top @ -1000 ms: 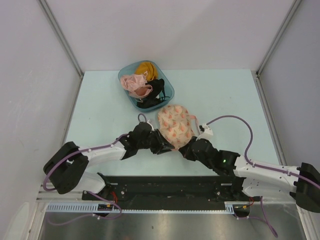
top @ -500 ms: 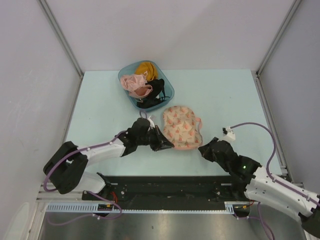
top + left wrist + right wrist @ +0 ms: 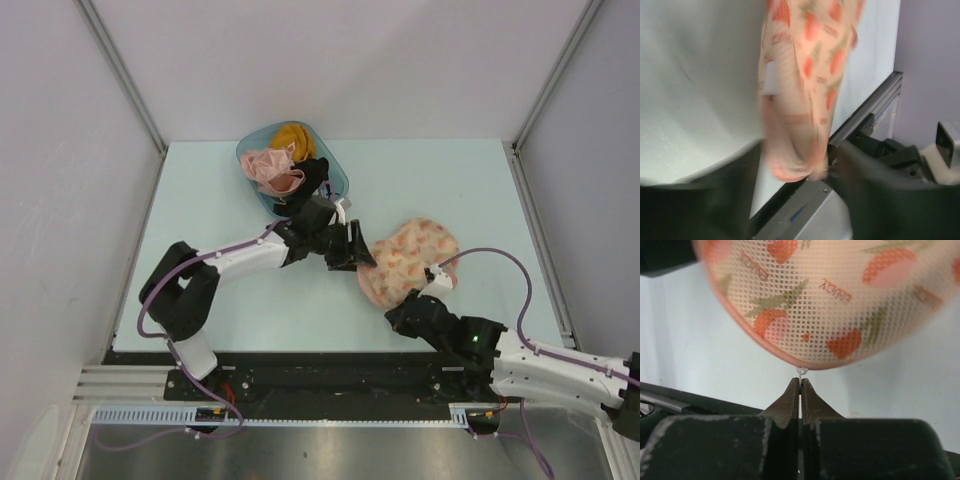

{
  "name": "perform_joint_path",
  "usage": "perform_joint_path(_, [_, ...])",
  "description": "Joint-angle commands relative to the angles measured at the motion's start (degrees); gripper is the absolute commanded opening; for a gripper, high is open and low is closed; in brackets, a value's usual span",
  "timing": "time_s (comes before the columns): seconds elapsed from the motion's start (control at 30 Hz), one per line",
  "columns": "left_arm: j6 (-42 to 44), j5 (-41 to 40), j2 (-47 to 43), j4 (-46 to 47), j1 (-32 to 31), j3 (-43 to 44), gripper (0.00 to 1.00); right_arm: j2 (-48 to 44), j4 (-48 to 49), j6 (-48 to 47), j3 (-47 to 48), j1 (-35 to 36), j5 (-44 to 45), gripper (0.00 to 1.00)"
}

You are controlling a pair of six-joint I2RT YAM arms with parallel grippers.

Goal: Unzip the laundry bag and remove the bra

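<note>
our left gripper (image 3: 359, 254) is letting go of the bag (image 3: 412, 258) at 9 o'clock; our right gripper (image 3: 800, 382), pressed together, pinches its pull (image 3: 800, 372) at 7 o'clock.

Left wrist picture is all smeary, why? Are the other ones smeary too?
Left wrist view: what looks like motion blur smears the cream-peach mesh laundry pouch and the left tool. Right wrist view: the pouch's weave and the shut right tool are crisp; only the top-left rim blurs. Top view: sharp, evenly lit, soft shadows.
</note>
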Motion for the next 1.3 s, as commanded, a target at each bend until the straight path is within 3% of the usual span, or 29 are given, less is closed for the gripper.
perform_joint_path(0.0, [7.93, -1.83, -1.25, -7.90, 0.87, 4.26, 0.83, 5.17, 8.40, 5.23, 1.88, 3.11, 2.70, 0.00])
perform_joint_path(0.03, [8.38, -2.96, -2.14, -8.61, 1.04, 4.17, 0.93, 6.23, 10.24, 5.49, 1.88, 3.11, 2.88, 0.00])
perform_joint_path(0.07, [8.82, -3.84, -3.28, -10.27, 1.13, 3.65, 0.95, 7.28, 10.78, 5.75, 1.88, 3.20, 3.40, 0.00])
perform_joint_path(0.3, [4.89, -4.04, -14.71, -10.21, 1.13, -5.75, 0.96, 7.12, 10.79, 4.88, 1.97, 0.74, 3.50, 0.00])
perform_joint_path(0.47, [-8.21, 2.29, -18.76, 5.51, -0.01, -18.05, 1.00, 6.59, 10.78, 3.82, 1.97, -1.37, 2.00, 0.00])
perform_joint_path(0.57, [-12.88, 2.74, -17.02, 12.19, -1.68, -20.17, 1.00, 7.38, 11.75, 3.38, 1.97, -1.81, 1.21, 0.00])
perform_joint_path(1.07, [-23.16, -0.52, -4.35, 23.63, -5.28, -18.24, 1.00, 7.38, 12.37, 3.12, 2.06, -1.99, 0.42, 0.00])
perform_joint_path(1.27, [-23.96, -1.57, 0.04, 23.38, -5.99, -15.26, 0.95, 6.59, 11.31, 3.73, 1.97, -1.90, 0.94, 0.00])
